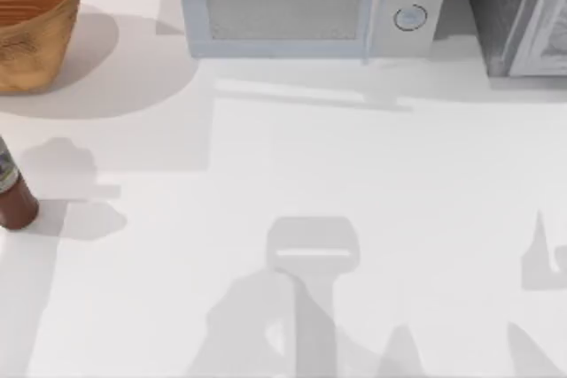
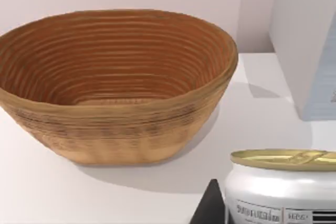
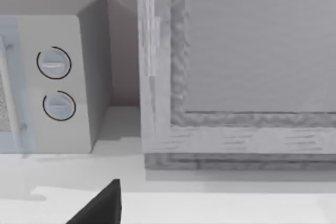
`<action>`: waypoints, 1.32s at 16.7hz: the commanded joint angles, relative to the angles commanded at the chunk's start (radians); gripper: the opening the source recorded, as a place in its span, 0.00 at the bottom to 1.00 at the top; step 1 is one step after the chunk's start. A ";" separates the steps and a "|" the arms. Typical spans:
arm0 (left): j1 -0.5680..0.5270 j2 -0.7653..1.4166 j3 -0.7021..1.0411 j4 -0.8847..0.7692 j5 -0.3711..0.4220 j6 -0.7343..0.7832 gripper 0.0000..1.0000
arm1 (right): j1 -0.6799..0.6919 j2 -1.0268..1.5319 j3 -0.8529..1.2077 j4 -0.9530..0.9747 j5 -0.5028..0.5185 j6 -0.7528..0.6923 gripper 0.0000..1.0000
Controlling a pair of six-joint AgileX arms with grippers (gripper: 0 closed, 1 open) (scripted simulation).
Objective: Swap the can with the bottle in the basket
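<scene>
The can (image 2: 283, 187), white with a dull gold top, stands upright right in front of the left wrist camera. One dark finger (image 2: 211, 205) lies against its side, and my left gripper (image 2: 286, 203) is shut on it. Just beyond it the wicker basket (image 2: 118, 129) sits with nothing inside; it is at the table's far left corner (image 1: 31, 28). The dark reddish-brown bottle (image 1: 11, 192) with a grey band stands upright on the table at the left edge, in front of the basket. Over at the right, a dark finger (image 3: 102, 205) of my parked right gripper faces the back wall.
A pale microwave (image 1: 306, 2) stands along the back edge, its two dials (image 3: 55, 82) near my right gripper. A grey cabinet (image 1: 518, 11) fills the back right corner. Arm shadows fall on the white tabletop (image 1: 310, 174).
</scene>
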 joint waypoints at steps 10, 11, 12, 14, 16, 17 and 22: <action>-0.056 -0.714 -0.683 0.299 -0.080 -0.050 0.00 | 0.000 0.000 0.000 0.000 0.000 0.000 1.00; -0.056 -0.729 -0.697 0.308 -0.083 -0.051 0.00 | 0.000 0.000 0.000 0.000 0.000 0.000 1.00; -0.057 -0.734 -0.702 0.311 -0.084 -0.052 0.00 | 0.000 0.000 0.000 0.000 0.000 0.000 1.00; -0.057 -0.734 -0.702 0.311 -0.084 -0.052 0.00 | 0.000 0.000 0.000 0.000 0.000 0.000 1.00; -0.055 -0.729 -0.701 0.309 -0.084 -0.050 0.00 | 0.000 0.000 0.000 0.000 0.000 0.000 1.00; -0.055 -0.729 -0.701 0.309 -0.084 -0.050 0.00 | 0.000 0.000 0.000 0.000 0.000 0.000 1.00; -0.090 -0.622 -0.656 0.350 0.002 -0.050 0.00 | 0.000 0.000 0.000 0.000 0.000 0.000 1.00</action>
